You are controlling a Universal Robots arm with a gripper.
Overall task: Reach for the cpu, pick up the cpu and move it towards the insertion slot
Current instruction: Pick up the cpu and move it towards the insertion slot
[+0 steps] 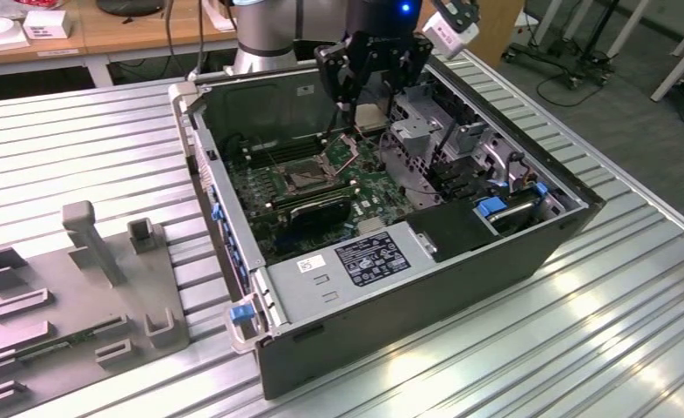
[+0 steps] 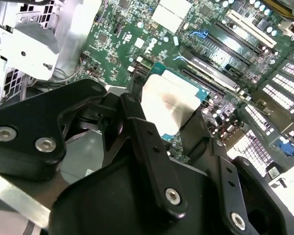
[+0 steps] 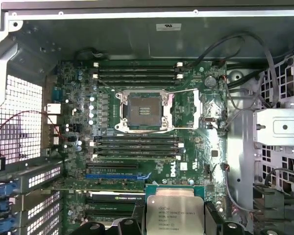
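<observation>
My gripper [image 1: 372, 97] hangs inside the open computer case [image 1: 481, 261], above the motherboard [image 1: 318, 196]. It is shut on the cpu [image 2: 170, 104], a flat silvery square with a thin teal rim, pinched at two opposite edges by the black fingers [image 2: 142, 129]. In the first wrist view the cpu [image 3: 174, 211] sits between the fingertips of the gripper [image 3: 174, 224]. The insertion slot [image 3: 143, 108], a square socket with a dark centre and an open shiny metal frame, lies further along the board, apart from the cpu. The same insertion slot [image 1: 307, 179] is to the exterior view's left of and below the gripper.
Long black memory slots [image 3: 137, 71] flank the socket on two sides. A metal drive cage [image 1: 435, 131] and cables [image 3: 235, 63] stand close beside the gripper. A grey plastic tray [image 1: 74, 296] holding a green memory stick [image 1: 57, 346] lies outside the case on the slatted table.
</observation>
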